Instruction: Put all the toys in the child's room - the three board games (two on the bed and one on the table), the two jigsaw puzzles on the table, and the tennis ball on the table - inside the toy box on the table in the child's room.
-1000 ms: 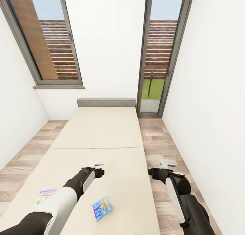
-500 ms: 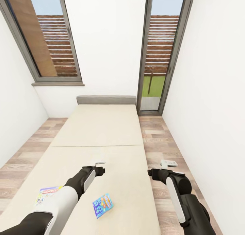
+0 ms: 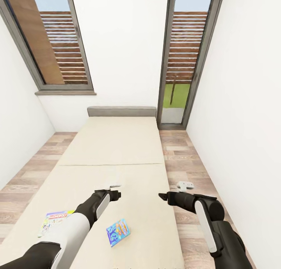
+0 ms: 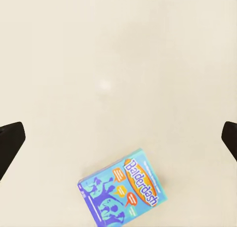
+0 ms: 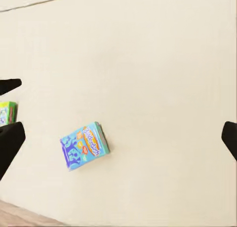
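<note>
Balderdash, the small blue board game (image 3: 118, 232), lies flat on the bed (image 3: 117, 152), at about 6 o'clock from my left hand (image 3: 116, 191) in the head view. The green-and-white Monopoly box (image 3: 54, 219) sits near the bed's left edge, at roughly 9 o'clock from the blue one and partly behind my left forearm. Both hands hover above the mattress, holding nothing; my right hand (image 3: 171, 193) hangs over the bed's right edge. Each wrist view shows dark fingertips (image 4: 10, 140) at opposite margins, so I judge both spread wide. To do this well, I'd draw the left hand back over the blue box, square the fingers to its short sides, and descend straight.
</note>
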You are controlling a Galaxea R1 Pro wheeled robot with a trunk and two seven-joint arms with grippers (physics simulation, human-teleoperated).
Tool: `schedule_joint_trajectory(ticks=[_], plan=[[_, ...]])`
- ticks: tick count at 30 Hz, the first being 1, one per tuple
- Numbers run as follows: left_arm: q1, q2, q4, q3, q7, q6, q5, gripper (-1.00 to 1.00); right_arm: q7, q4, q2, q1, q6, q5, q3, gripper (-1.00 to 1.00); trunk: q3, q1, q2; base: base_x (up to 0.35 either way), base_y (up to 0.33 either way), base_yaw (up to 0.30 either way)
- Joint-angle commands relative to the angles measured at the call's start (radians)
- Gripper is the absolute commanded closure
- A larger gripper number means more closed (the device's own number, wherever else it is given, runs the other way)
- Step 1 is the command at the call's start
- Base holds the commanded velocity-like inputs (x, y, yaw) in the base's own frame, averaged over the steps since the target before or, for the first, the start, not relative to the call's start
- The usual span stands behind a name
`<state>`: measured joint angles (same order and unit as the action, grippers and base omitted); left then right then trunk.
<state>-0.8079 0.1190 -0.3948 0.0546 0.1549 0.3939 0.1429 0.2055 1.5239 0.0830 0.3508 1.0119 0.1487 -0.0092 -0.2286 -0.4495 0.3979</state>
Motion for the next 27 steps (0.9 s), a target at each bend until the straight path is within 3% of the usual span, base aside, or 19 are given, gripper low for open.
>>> schedule_joint_trajectory(ticks=[1,3,7,16,27], plan=[[0.000,-0.001,-0.002,0.006,0.008,0.005,0.010,-1.00,0.081,0.007,-0.007,0.001,0.013,0.005,-0.010,-1.00,-0.004,-0.001,0.002,0.000,0.000,0.000],[0.000,-0.001,-0.002,0.005,0.008,0.005,0.010,-1.00,0.190,0.012,-0.021,0.002,0.018,0.005,-0.023,-1.00,-0.007,-0.001,0.002,0.000,0.000,0.000],[0.000,-0.001,-0.002,0.005,0.008,0.005,0.011,-1.00,0.316,0.016,-0.043,0.001,0.019,0.005,-0.044,-1.00,-0.014,-0.001,0.002,0.000,0.000,0.000],[0.000,-0.001,-0.003,0.005,0.008,0.005,0.011,-1.00,0.367,0.018,-0.052,-0.001,0.022,0.006,-0.092,-1.00,-0.028,-0.001,0.002,0.000,0.000,0.000],[0.000,-0.001,-0.005,0.006,0.008,0.005,0.011,-1.00,0.371,0.017,-0.052,-0.001,0.021,0.005,-0.102,-1.00,-0.046,-0.001,0.002,0.000,0.000,0.000]])
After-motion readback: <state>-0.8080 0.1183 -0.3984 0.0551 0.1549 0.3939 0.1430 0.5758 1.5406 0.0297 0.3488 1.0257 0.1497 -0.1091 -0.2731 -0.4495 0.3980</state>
